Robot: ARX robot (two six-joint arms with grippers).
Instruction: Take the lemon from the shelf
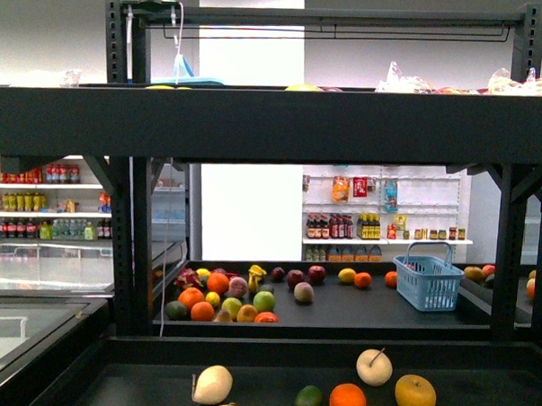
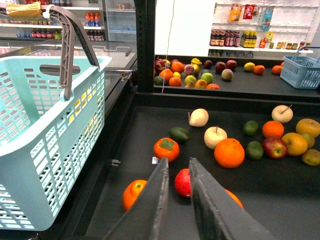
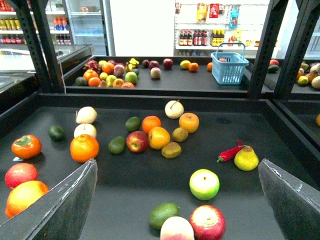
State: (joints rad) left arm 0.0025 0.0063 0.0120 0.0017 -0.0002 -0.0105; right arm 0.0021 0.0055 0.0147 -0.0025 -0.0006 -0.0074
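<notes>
- Black metal shelf [image 1: 256, 121] ahead, with fruit scattered over its near tray deck and more on a deck behind.
- No sure lemon on the near deck. Yellow round fruit [image 3: 158, 137] there looks dimpled like an apple, and the yellow pear [image 3: 246, 158] lies beside a red chilli [image 3: 229, 153].
- Likeliest lemon [image 1: 347, 276]: a small yellow oval on the far deck, toward 1 o'clock in the front view. Sits just at 9 o'clock of a small orange [image 1: 363, 280] and well apart from the blue basket [image 1: 429, 282]. Too small to confirm.
- Right pincer [image 3: 177, 165] spread wide, pinching nothing, hanging over the near deck with a green-and-red apple [image 3: 204, 184] below.
- Left pincer [image 2: 176, 200] drawn nearly together with only a sliver between its fingers, pinching nothing. Teal basket [image 2: 50, 150] close beside it.
- Task judged barely begun: no contact with any fruit yet.
- Main risk: closing on the wrong yellow fruit, because several look alike from this far off.
- Second risk: a long reach to the far deck clipping the shelf's upright posts or the raised rim between decks.
- Third risk: a smooth rounded fruit squirting out of an off-centre pinch and rolling into its neighbours.
- Also possible: a low sweep across the near deck nudging loose fruit on the way over.
</notes>
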